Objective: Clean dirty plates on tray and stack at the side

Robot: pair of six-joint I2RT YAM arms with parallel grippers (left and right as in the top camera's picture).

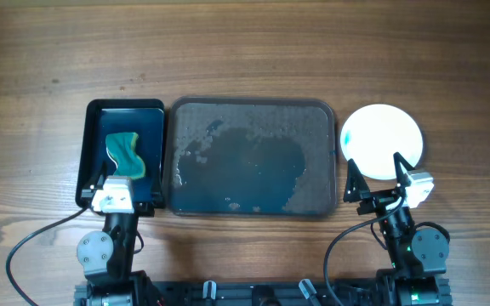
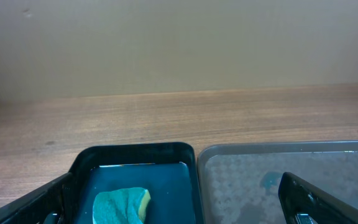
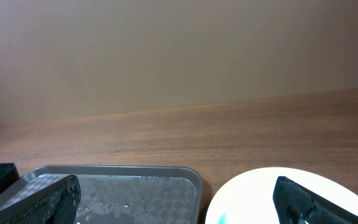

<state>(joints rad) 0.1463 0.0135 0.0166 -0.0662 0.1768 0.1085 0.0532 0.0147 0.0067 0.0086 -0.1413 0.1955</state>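
The dark brown-grey tray point(image 1: 253, 157) lies in the middle of the table, wet and with no plate on it; it also shows in the left wrist view point(image 2: 328, 168) and the right wrist view point(image 3: 135, 186). A round white plate point(image 1: 383, 141) lies on the table right of the tray; I cannot tell whether others lie under it. In the right wrist view the plate point(image 3: 260, 193) has a small blue mark at its left edge. My right gripper point(image 1: 378, 174) point(image 3: 176, 205) is open and empty at the plate's near edge. My left gripper point(image 1: 128, 185) point(image 2: 176, 208) is open and empty.
A smaller glossy black tray point(image 1: 96, 136) point(image 2: 135, 152) lies left of the big tray and holds a teal and yellow sponge point(image 1: 126, 153) point(image 2: 120, 205), just ahead of my left gripper. Bare wooden table lies beyond the trays.
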